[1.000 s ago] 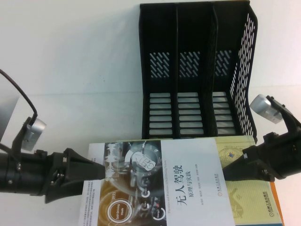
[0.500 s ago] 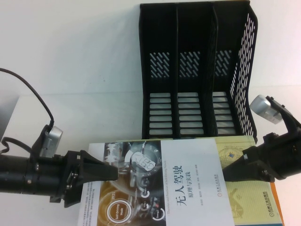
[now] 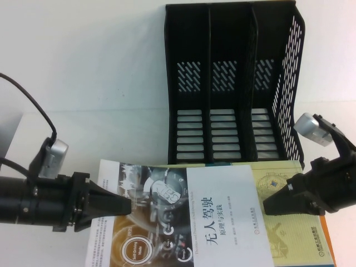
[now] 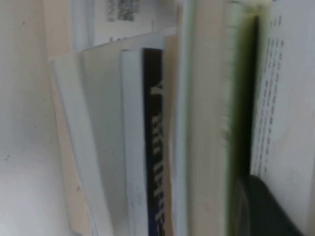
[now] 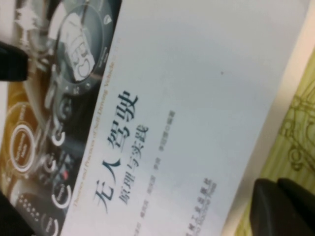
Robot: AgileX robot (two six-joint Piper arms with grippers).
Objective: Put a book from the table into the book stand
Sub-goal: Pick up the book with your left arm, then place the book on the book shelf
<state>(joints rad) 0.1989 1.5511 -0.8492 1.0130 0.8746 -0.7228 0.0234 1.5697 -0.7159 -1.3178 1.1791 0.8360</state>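
Observation:
The book (image 3: 222, 211), white with a dashboard collage, lies at the table's (image 3: 83, 83) front edge on top of other books. My left gripper (image 3: 127, 207) points in from the left and is shut on the book's left edge, which sits skewed. In the left wrist view one dark finger (image 4: 266, 206) presses the printed white cover (image 4: 288, 98). My right gripper (image 3: 270, 203) is shut, its tips (image 5: 276, 187) on the pale yellow-green book beside the white book's (image 5: 197, 98) right edge. The black book stand (image 3: 233, 83) stands behind, all three slots empty.
A pale yellow-green book (image 3: 283, 189) lies under the white one, and an orange-edged book (image 3: 329, 245) shows beneath at the far right. The stand's slatted base (image 3: 222, 133) almost meets the books' far edge. A cable (image 3: 33, 114) arcs over the left arm.
My left gripper has closed on the book's left edge. The book's left side has swung outward and the cover now sits skewed. The right arm has not moved.

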